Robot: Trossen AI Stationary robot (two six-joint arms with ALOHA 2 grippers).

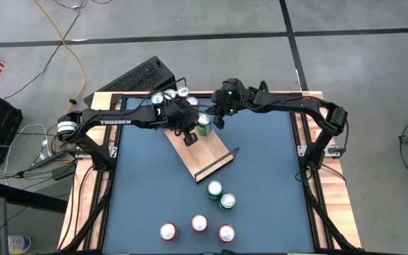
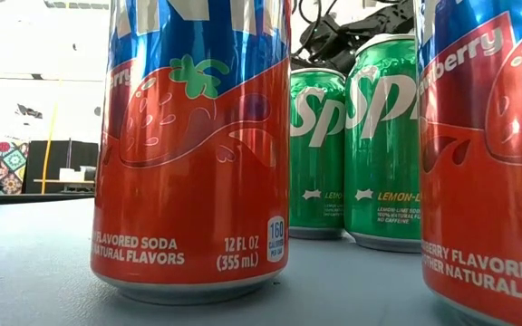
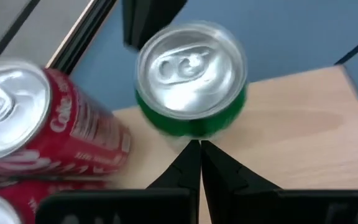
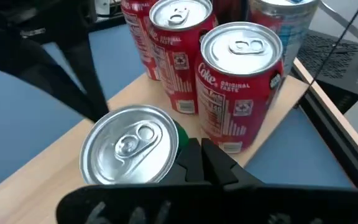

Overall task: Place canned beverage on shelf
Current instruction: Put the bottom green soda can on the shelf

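Left arm (image 1: 122,122): matte black tubular links, white "TROSSEN" lettering along the forearm, silver-ringed joint at the shoulder. Right arm (image 1: 296,106): same black build, small green light at the wrist. Fingers (image 3: 194,163): black, angular, tapering to narrow wedge tips.

The whole surface (image 1: 261,163) is being viewed straight down from above. It is being seen level from its top, very near red cans (image 2: 193,145). The green can (image 3: 191,78) on the shelf (image 3: 291,130) is being viewed closely from both wrists, from opposite sides.
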